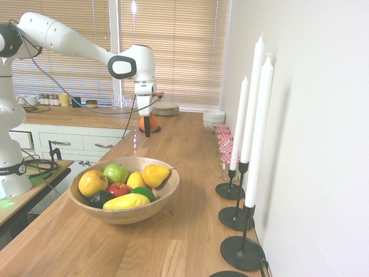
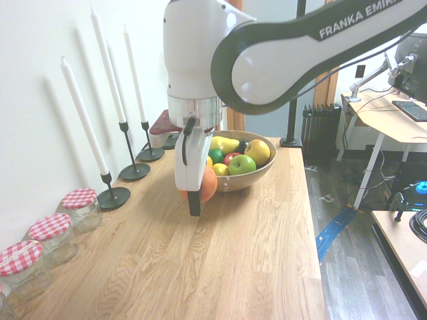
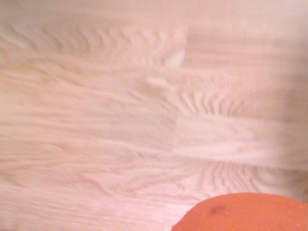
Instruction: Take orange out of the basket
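Observation:
The orange is outside the basket, low over the wooden countertop beyond it. My gripper points straight down and is shut on the orange. From the other side, the orange shows behind a dark finger, in front of the basket. The orange does not touch the wood. The wrist view shows the top of the orange over blurred wood grain. The tan wooden basket still holds several other fruits: apples, a pear, lemons.
Black candlesticks with tall white candles line the wall side. Glass jars with red checked lids stand near the wall beside the gripper. A stack of white plates and white bowls stand at the far end.

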